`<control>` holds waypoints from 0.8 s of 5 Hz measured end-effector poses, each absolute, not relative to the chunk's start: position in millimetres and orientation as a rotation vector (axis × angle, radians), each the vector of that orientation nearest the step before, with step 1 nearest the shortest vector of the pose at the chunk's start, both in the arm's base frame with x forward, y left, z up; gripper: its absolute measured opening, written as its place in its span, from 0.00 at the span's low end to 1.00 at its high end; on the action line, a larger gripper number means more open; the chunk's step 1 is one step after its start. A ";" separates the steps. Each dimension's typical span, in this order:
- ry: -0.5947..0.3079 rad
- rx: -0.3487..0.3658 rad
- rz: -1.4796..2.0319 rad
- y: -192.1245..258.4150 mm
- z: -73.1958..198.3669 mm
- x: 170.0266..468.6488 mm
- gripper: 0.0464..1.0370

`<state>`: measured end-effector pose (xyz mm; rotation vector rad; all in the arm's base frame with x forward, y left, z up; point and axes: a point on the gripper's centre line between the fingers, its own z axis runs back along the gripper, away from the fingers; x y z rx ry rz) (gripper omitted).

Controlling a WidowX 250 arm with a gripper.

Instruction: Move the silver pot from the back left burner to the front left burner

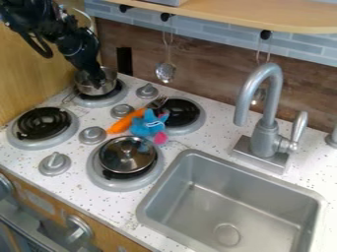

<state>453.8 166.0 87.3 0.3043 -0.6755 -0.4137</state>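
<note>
So the black arm comes in from the upper left, and its gripper [98,81] is right down at the silver pot [90,91], partly covering the opening. Can't tell if it's grabbing the pot or just hanging over it, or whether it's open or closed. The pot is sitting on the upper-left burner [101,102], upright, handle pointing toward the lower left.

Down and left of it there's another burner with a black coil [45,123]. A shiny lid is on the lower-right burner [117,184]. Between that and the upper-right burner [193,126] there's a blue plush toy [146,126] with pink bits, touching an orange carrot-looking thing [122,124], plus a metal fork [158,102] right by them. Speckled white countertop [172,147], metal sink [243,206] and gray faucet [266,134] on the right, slotted spoon [165,72] hanging on the wall.
</note>
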 end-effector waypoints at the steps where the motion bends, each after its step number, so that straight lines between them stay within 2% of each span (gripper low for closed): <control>1: -0.640 0.282 -0.416 165.2 68.6 451.5 0.97; 2: -0.589 0.308 -0.388 177.7 49.2 459.1 0.97; 4: -0.621 0.313 -0.391 189.5 44.4 489.7 0.97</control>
